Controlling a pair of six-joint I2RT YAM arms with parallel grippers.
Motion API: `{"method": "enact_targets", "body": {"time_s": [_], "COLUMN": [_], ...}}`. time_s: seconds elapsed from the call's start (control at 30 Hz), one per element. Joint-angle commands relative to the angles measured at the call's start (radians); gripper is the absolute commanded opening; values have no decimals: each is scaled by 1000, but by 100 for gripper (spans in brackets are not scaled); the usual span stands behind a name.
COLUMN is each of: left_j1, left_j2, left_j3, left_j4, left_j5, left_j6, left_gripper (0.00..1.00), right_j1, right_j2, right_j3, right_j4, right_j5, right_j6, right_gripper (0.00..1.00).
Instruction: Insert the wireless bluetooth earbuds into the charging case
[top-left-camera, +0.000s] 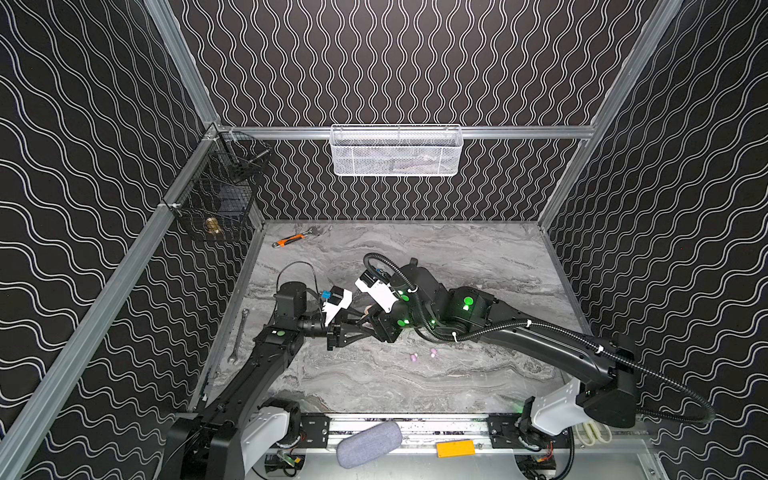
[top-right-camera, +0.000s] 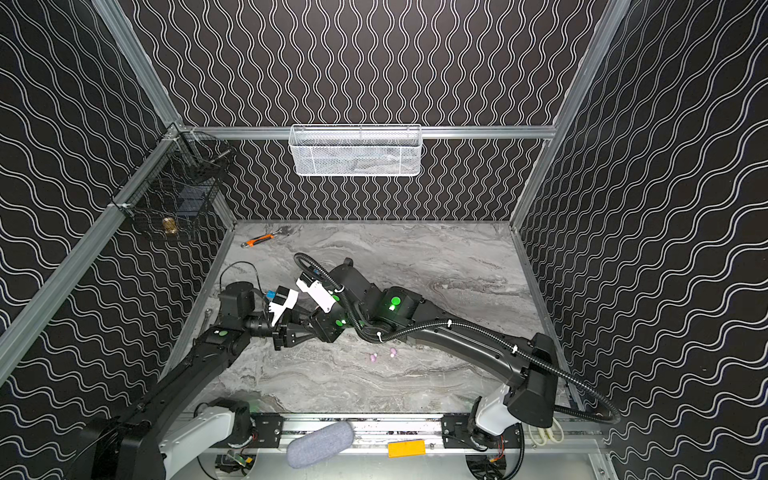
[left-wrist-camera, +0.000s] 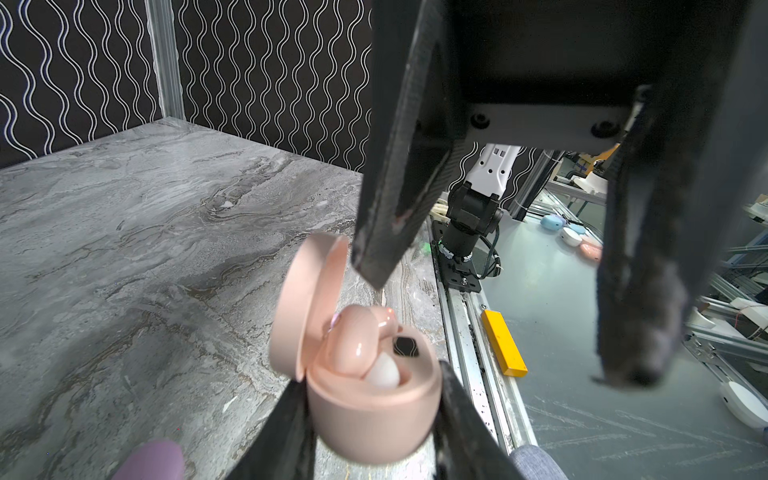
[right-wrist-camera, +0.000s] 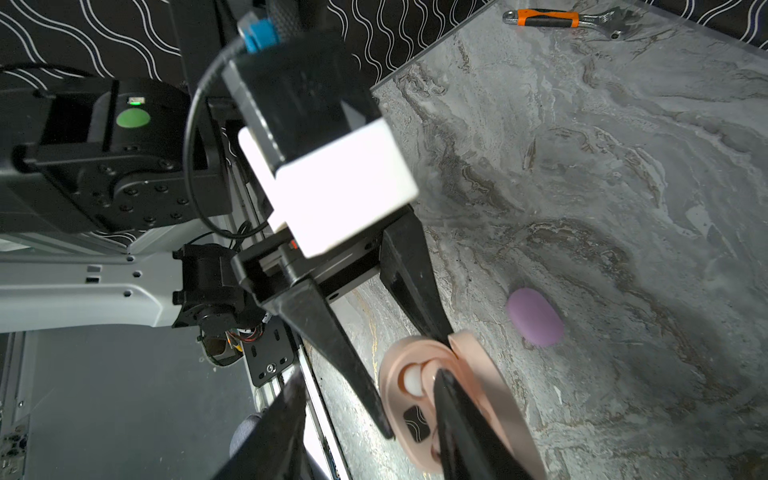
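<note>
Marble table (top-left-camera: 457, 257): both arms meet left of centre, held above it. L gripper (left-wrist-camera: 370, 375) is clamped on the peach charging case (left-wrist-camera: 374, 419), one finger each side of the base. The lid (left-wrist-camera: 305, 303) is hinged open & upright. R gripper (left-wrist-camera: 505, 330) hangs right over the case mouth, jaws apart, nothing btwn them. In the right wrist view one R fingertip (right-wrist-camera: 461, 419) hovers just above the open case near the bud. One earbud (left-wrist-camera: 357, 340), peach w/ white tip, lies in the case but looks proud & tilted, prob. not fully home. A lilac bud (top-left-camera: 413, 356) & a second lilac bud (top-left-camera: 433, 352) lie loose on the table, near each other, on the front side of the grippers.

Step, as I read it: seat this bud. To do it well, hold the L grip steady w/ the case mouth up. Press gently w/ one R fingertip on the bud's back, straight into the case. Stay off the lid, since a knock could flip it shut. No sideways slide, or the bud may pop out.
</note>
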Motion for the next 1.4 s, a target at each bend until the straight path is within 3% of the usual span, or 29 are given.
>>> {"method": "enact_targets", "body": {"time_s": [0.0,0.4,1.37], "left_j1": [0,0,-1], "left_j2": [-2,-4,-6], "left_j3": [9,8,8], "left_j4": [24,24,24], "left_j5": [9,14,12], "left_j6": [1,0,-1], "left_gripper": [2,2,2], "right_j1": [0,2,10], "right_j2": [15,28,19], "right_j3": [7,12,-5], "right_j4": [7,5,13], "right_j5": [22,67,15], "right_j6": [-8,-16,-12], "right_gripper": [52,60,58]}}
